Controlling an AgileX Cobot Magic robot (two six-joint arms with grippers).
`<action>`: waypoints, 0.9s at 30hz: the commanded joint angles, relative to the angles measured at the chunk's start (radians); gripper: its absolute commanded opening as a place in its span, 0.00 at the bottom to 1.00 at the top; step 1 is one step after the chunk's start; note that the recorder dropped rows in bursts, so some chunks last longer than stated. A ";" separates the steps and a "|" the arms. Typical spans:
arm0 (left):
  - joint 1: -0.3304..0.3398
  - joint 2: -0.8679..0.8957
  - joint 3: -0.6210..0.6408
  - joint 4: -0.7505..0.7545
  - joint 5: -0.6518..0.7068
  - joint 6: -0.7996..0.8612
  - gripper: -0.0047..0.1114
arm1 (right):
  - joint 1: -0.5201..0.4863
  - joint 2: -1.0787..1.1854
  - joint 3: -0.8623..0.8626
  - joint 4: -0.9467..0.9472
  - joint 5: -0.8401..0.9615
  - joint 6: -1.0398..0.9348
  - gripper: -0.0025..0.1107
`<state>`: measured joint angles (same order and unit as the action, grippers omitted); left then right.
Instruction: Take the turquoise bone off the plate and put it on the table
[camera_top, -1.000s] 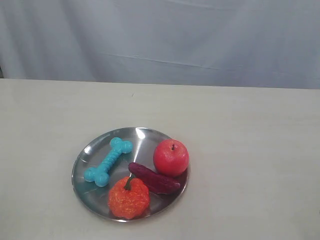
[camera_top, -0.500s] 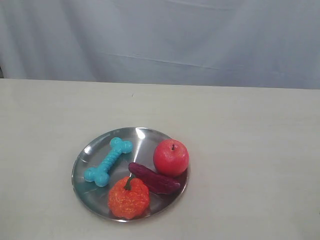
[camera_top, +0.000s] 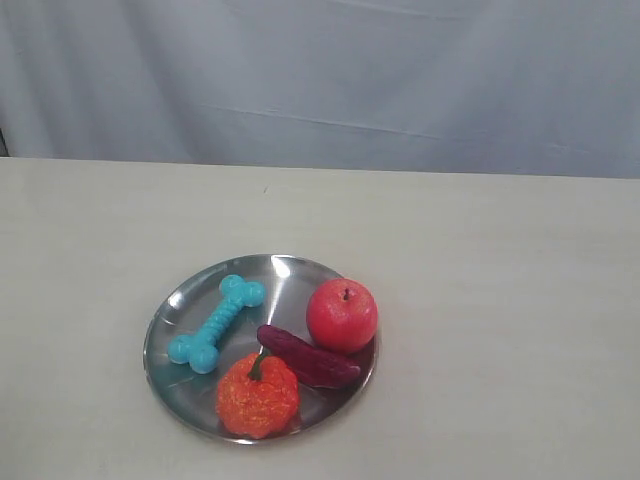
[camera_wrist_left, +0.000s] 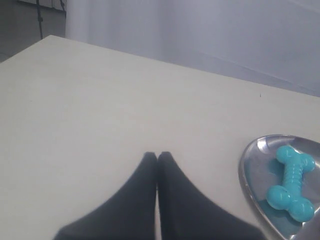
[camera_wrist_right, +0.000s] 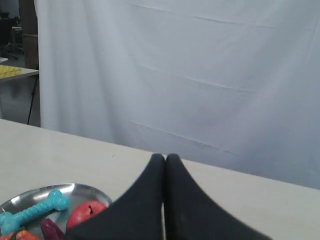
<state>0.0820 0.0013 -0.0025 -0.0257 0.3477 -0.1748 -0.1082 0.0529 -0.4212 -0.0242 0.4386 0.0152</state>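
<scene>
Four toys are shown lying on a round shiny silver metal plate (camera_top: 285, 288) on the pale beige table (camera_top: 480, 260): a small turquoise rubber bone (camera_top: 216, 323) at left, a red apple (camera_top: 342, 314) at right, a dark purple chilli-shaped toy (camera_top: 308, 356) between, and an orange knobbly fruit (camera_top: 258, 394) nearest. The left tool (camera_wrist_left: 157, 156) and the right tool (camera_wrist_right: 165, 157) are seen pressed together, touching nothing.

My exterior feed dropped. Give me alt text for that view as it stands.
A silver plate sits on the beige table, holding the turquoise bone at left, a red apple at right, a dark purple vegetable toy in the middle and an orange pumpkin toy nearest the camera. No robot arm shows; a white curtain hangs behind.
</scene>
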 joint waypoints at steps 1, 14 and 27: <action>-0.005 -0.001 0.003 0.000 -0.005 -0.002 0.04 | -0.005 0.042 -0.071 -0.004 0.009 -0.001 0.02; -0.005 -0.001 0.003 0.000 -0.005 -0.002 0.04 | -0.005 0.070 -0.090 0.158 0.038 -0.001 0.02; -0.005 -0.001 0.003 0.000 -0.005 -0.002 0.04 | -0.005 0.619 -0.143 0.253 0.260 -0.001 0.02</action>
<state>0.0820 0.0013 -0.0025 -0.0257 0.3477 -0.1748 -0.1082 0.5377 -0.5206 0.2119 0.6932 0.0152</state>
